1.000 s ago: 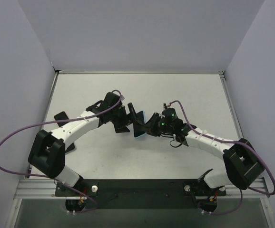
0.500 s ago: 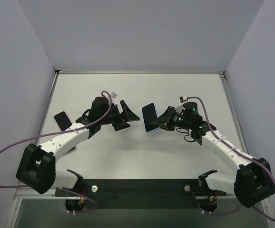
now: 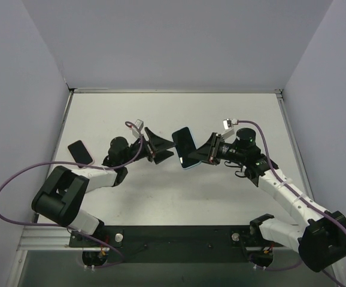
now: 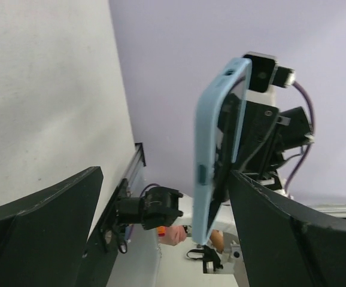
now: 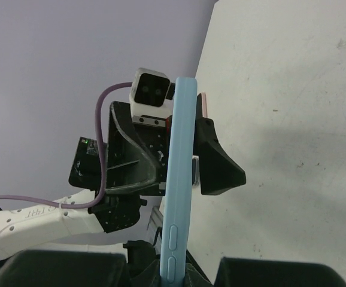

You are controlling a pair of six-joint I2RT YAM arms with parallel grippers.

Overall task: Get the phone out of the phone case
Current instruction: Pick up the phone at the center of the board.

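Observation:
My right gripper (image 3: 204,153) is shut on the bottom end of a light blue phone case (image 3: 185,147) and holds it upright above the middle of the table. Its dark face shows; I cannot tell whether a phone sits in it. In the right wrist view the case (image 5: 178,179) is edge-on, clamped in that gripper (image 5: 176,274). My left gripper (image 3: 166,149) is open, level with the case and just left of it. In the left wrist view the case (image 4: 214,155) stands ahead of that open gripper (image 4: 166,176), apart from both fingers.
A flat black slab like a phone (image 3: 80,151) lies on the white table (image 3: 161,197) at the far left, beside the left arm. Grey walls enclose the table on three sides. The arm bases and a metal rail (image 3: 179,236) are at the near edge.
The grippers were together at the centre, then parted. The left gripper has now turned and risen beside the case. The right gripper has shifted the case upwards.

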